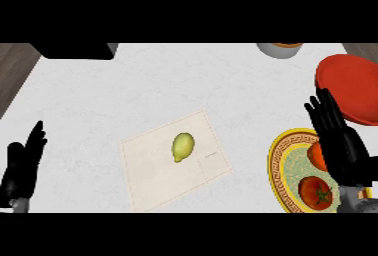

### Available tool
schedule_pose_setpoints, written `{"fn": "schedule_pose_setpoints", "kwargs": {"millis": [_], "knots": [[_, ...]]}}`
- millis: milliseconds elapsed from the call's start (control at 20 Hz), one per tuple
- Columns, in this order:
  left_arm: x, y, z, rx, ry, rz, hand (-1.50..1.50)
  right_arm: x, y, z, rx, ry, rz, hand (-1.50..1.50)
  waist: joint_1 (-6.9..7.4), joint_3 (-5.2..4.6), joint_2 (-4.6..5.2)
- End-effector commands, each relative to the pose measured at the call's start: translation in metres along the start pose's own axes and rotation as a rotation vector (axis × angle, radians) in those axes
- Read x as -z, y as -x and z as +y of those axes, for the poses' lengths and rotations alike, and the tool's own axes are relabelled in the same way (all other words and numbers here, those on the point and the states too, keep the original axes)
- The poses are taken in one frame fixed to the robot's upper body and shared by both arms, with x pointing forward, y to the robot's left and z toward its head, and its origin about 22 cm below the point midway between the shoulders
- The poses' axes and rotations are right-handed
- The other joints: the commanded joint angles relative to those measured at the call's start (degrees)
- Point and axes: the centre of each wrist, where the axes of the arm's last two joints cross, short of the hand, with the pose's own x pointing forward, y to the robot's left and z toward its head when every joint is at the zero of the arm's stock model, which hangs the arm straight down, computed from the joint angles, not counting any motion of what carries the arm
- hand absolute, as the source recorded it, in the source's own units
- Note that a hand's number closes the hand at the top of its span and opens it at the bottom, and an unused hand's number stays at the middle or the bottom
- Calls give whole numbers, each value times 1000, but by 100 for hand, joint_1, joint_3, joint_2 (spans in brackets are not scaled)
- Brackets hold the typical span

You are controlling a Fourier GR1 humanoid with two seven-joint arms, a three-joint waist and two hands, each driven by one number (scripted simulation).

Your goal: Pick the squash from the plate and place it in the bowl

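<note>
A yellow-green squash [182,146] lies on a flat, pale square plate [159,172] in the middle of the white counter. The red bowl [351,85] stands at the right edge, farther back. My right hand [339,142] is open with straight fingers pointing away from me. It hovers over a yellow patterned plate, just in front of the red bowl and well to the right of the squash. My left hand [22,167] rests open at the lower left, fingers up, far from the squash.
The yellow patterned plate [279,160] at the lower right carries a tomato and an orange, partly hidden by my right hand. A grey pot [280,49] sits at the back edge. A black box [77,50] fills the back left corner.
</note>
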Motion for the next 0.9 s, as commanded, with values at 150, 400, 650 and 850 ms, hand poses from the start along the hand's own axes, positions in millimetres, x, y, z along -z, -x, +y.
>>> {"fn": "schedule_pose_setpoints", "kwargs": {"millis": [150,400,650,850], "knots": [[8,-73,-9,-44,26,-312,0,-1,-3,-86,122,-114,-156,150,-207,54,53],[5,-100,-28,-103,82,-416,0,-29,17,-176,-99,423,-137,-150,-361,71,116],[-5,-107,-43,-100,131,-425,0,-70,30,-221,-122,77,-310,-150,-160,49,62],[0,-124,-47,-74,142,-434,0,-71,6,-263,-327,12,-253,-150,-59,38,85]]}}
